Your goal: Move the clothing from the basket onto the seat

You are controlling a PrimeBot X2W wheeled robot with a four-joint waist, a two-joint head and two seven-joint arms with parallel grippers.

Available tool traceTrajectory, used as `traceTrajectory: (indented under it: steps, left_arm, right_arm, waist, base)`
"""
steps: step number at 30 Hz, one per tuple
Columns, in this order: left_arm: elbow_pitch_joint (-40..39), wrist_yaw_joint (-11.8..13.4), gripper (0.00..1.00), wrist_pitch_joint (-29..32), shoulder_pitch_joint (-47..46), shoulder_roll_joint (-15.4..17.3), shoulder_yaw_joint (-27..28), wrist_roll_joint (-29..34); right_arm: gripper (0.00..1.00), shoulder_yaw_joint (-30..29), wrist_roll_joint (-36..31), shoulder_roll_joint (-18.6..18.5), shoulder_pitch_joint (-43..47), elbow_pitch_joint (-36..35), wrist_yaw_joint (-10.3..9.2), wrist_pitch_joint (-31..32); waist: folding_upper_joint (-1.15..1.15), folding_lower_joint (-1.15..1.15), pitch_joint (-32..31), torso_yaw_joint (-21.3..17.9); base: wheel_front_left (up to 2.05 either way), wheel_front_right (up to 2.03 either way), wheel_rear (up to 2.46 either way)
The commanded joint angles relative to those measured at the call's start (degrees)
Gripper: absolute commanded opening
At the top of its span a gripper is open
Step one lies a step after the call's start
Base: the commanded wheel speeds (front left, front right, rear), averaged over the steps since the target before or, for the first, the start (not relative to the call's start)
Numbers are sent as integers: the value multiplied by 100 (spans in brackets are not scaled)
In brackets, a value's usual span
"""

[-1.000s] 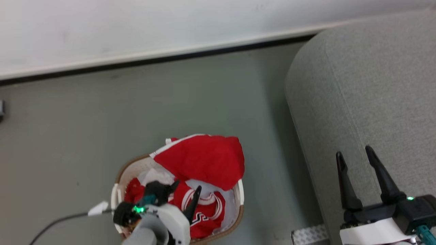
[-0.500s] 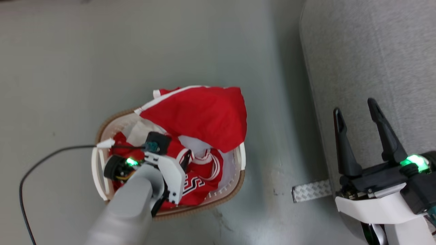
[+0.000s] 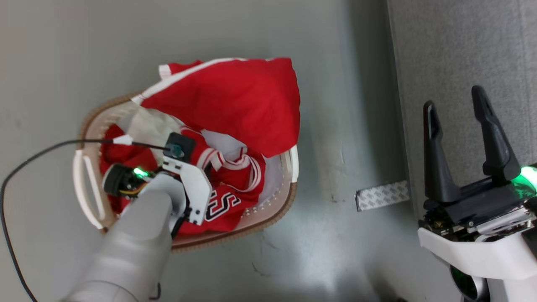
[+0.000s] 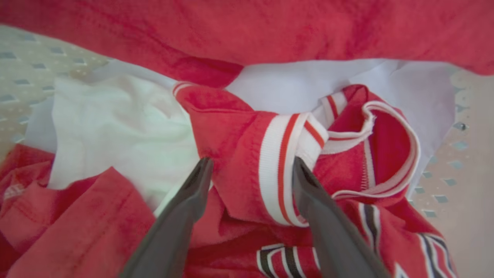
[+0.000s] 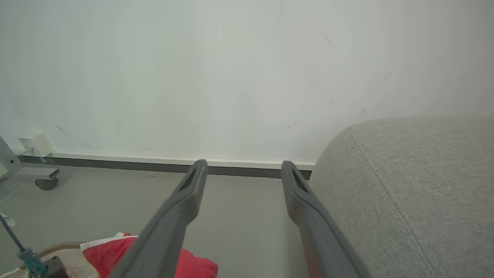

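Note:
The basket (image 3: 270, 212) stands on the floor, full of red clothing. A plain red garment with a white stripe (image 3: 235, 96) drapes over its far rim. A lettered jersey (image 3: 224, 205) lies below it. My left arm's wrist (image 3: 186, 184) reaches down into the basket. In the left wrist view my left gripper (image 4: 252, 164) is open, its fingertips on either side of a red fold with white-and-red striped trim (image 4: 281, 154). My right gripper (image 3: 457, 100) stands open and holds nothing, by the edge of the grey seat (image 3: 461, 42), which also fills the right of the right wrist view (image 5: 417, 185).
A pale pad (image 4: 115, 123) lines the basket under the clothes. A black cable (image 3: 33, 153) runs from my left wrist across the grey floor. A patterned tape strip (image 3: 381, 195) lies at the seat's base. Ahead stands a white wall with a dark baseboard (image 5: 115, 164), and a caster wheel (image 5: 46, 183) at left.
The head camera has tilted down, so the basket sits higher and larger in view. My left arm has lowered into the basket, its fingers now hidden under the wrist. Both grippers stay open.

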Motion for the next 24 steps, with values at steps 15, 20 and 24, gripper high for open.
traceTrajectory:
  steps: [15, 20, 24]
  left_arm:
    - [108, 71, 0, -132, -355, 331, -393, 271]
    - [111, 18, 0, -550, -53, 188, -268, 3]
    - [118, -44, 0, -840, 341, 53, -185, -179]
  right_arm:
    - [100, -101, 302, -12, -196, -104, -12, 3]
    - [100, -54, 267, -14, -181, 120, -13, 3]
    - [100, -107, 229, -13, -4, 351, -12, 4]
  waist:
    - [0, -1, 598, -205]
    - [0, -1, 81, -43]
    - [0, -1, -598, 165]
  base:
    - [0, 0, 0]
    - [0, 0, 0]
    - [0, 0, 0]
